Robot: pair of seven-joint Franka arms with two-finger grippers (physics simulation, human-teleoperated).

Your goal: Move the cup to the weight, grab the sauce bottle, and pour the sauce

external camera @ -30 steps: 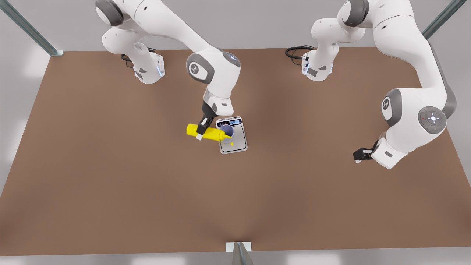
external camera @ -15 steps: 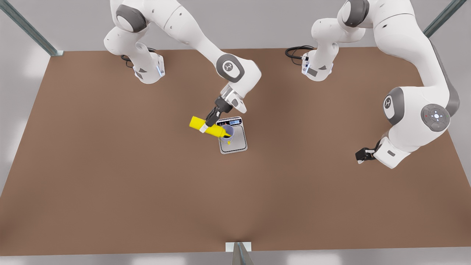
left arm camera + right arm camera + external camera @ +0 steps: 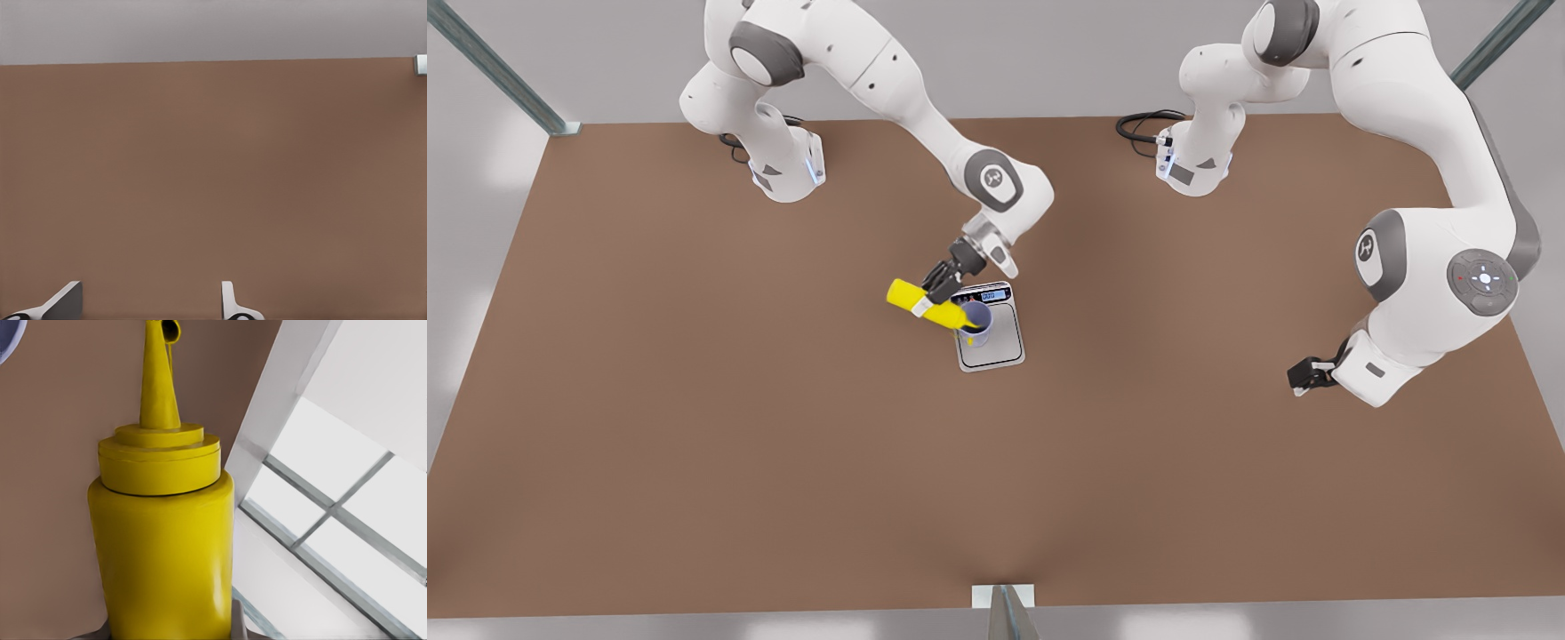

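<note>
Pouring now: my right gripper [image 3: 936, 286] clamps yellow squeeze sauce bottle [image 3: 927, 307], tilted steeper than a second ago, nozzle beyond fingertips over lavender cup [image 3: 978, 322] on grey scale [image 3: 1003, 342]. Left gripper [image 3: 1303, 374] waits, fingers apart.

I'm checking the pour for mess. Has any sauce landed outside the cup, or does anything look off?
No spill shows. The right pincer holds the yellow squeeze bottle tilted, nozzle over the lavender tumbler on the silver-grey scale. No yellow sauce shows inside the tumbler. The left pincer waits open, apart.
</note>
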